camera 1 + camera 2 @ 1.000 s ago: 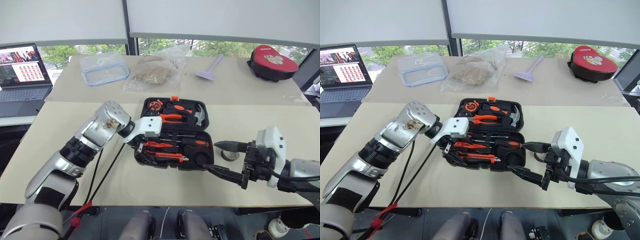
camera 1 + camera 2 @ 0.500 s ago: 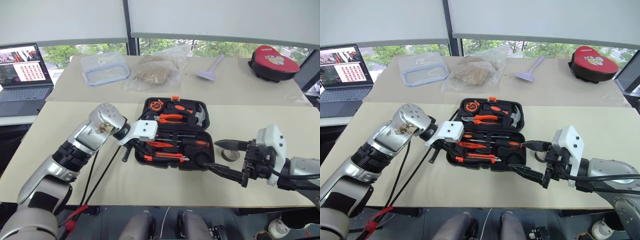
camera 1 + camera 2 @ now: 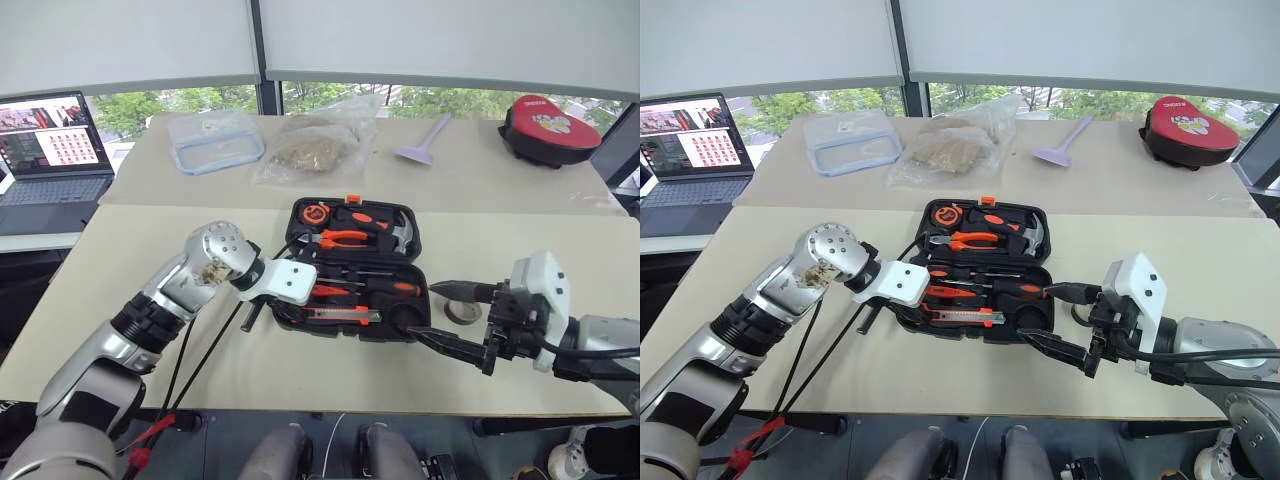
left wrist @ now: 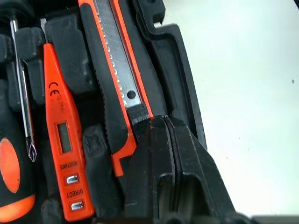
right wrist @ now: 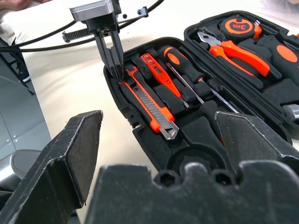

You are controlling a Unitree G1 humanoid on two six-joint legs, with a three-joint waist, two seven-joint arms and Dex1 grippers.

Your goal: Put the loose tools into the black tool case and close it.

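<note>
Since the earlier frame the left gripper [image 5: 114, 58] has dropped toward the near-left corner of the tool case [image 3: 412, 222] and its jaws have snapped together; they are now shut, tips pressing the end of the utility knife [image 4: 119, 88], gripping nothing as far as I can tell. The knife lies in its slot along the case's front edge, beside the slim orange voltage tester [image 4: 60, 126] and a black-and-orange screwdriver [image 5: 180, 63]. The right gripper [image 3: 440, 315] hangs at the case's four o'clock, jaws wide and empty. Just beyond, at three o'clock, the tape roll [image 3: 459, 311] still sits on the table [image 3: 560, 260]. Left, I judge: stow the roll, then shut the open lid.
</note>
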